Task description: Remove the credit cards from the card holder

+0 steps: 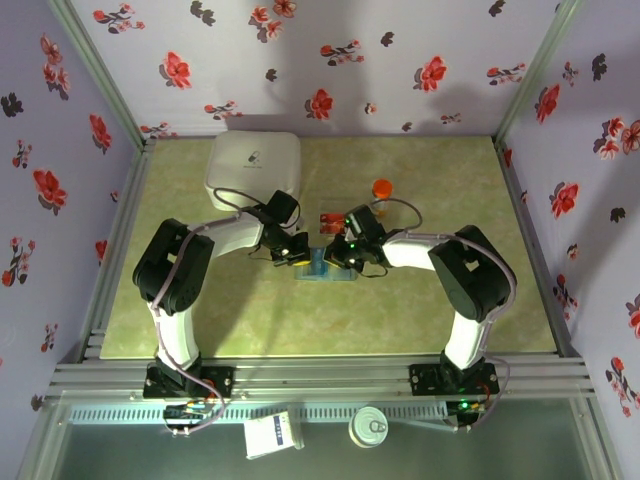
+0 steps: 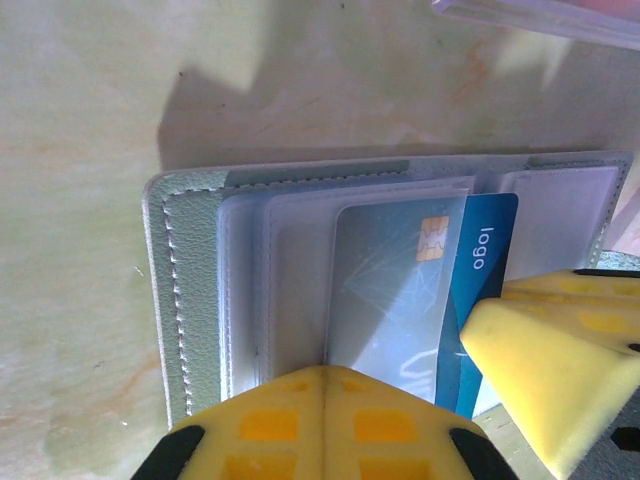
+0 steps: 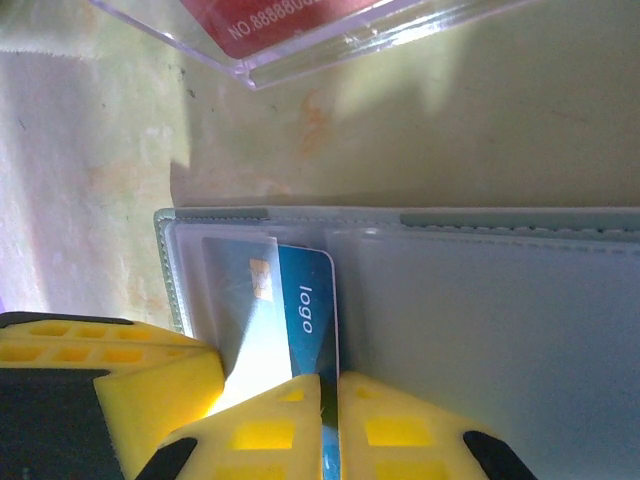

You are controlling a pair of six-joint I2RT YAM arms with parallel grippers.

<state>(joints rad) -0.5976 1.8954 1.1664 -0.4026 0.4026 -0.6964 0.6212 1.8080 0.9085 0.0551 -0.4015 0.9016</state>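
The grey-teal card holder [image 1: 318,268] lies open on the table between both arms, its clear sleeves facing up [image 2: 190,300] [image 3: 480,320]. A blue credit card [image 3: 305,300] printed "logo" sticks partway out of one sleeve [image 2: 485,250]. My right gripper [image 3: 330,385] [image 1: 338,258] is closing on that card's exposed edge. My left gripper [image 2: 328,372] [image 1: 297,255] is shut, its tips resting on the sleeve beside the card, with nothing seen between them. A red credit card [image 1: 328,218] lies in a clear case [image 3: 300,45] just beyond the holder.
A white rounded box [image 1: 253,165] stands at the back left and an orange-capped bottle [image 1: 382,188] at the back, right of the red card. The two grippers' yellow fingers [image 2: 540,370] almost touch over the holder. Floral walls enclose the table.
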